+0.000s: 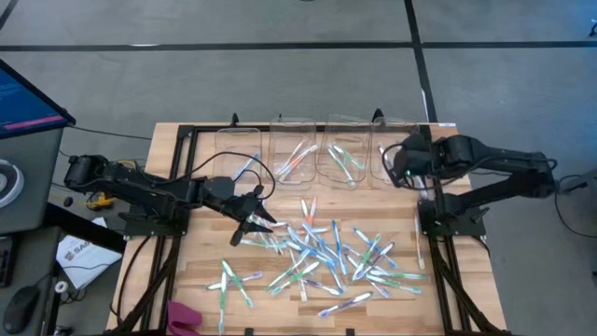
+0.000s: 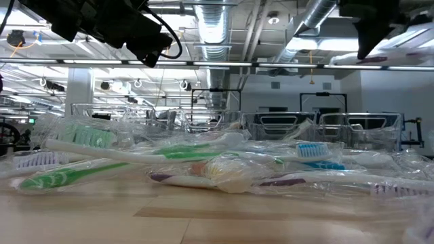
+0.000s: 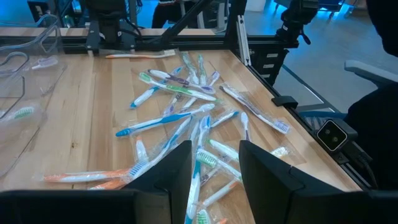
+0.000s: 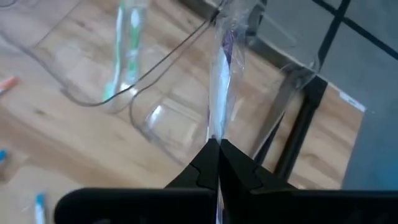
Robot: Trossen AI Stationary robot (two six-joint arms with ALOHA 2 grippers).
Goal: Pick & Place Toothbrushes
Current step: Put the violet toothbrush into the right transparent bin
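Observation:
Many wrapped toothbrushes [image 1: 326, 254] lie in a loose pile on the wooden table [image 1: 187, 280]; the low view shows them close up [image 2: 203, 166]. My left gripper [image 1: 252, 220] hangs open just left of the pile, and its own view looks over the pile [image 3: 186, 118] past the fingers [image 3: 214, 180]. My right gripper [image 1: 403, 170] is up by the far right clear bin [image 1: 392, 154]. It is shut on one wrapped toothbrush [image 4: 219, 93] with a purple accent. Several toothbrushes lie in the middle bins [image 1: 297, 159], [image 1: 345, 161]. My right gripper pinches the wrapped toothbrush at one end [image 4: 215, 127] between its two fingertips [image 4: 205, 155]. The fingers slant down from above, and the brush runs on along them, sticking out past the tips. It is lifted clear, over a clear bin's wall [image 4: 155, 118].
Four clear bins [image 1: 238, 149] stand in a row along the far edge. A black frame [image 1: 177, 177] rims the table. One toothbrush [image 1: 418, 233] lies along the right rail, and a pink object [image 1: 184, 315] lies at the near left corner. A screen [image 1: 28, 98] stands off the table's left.

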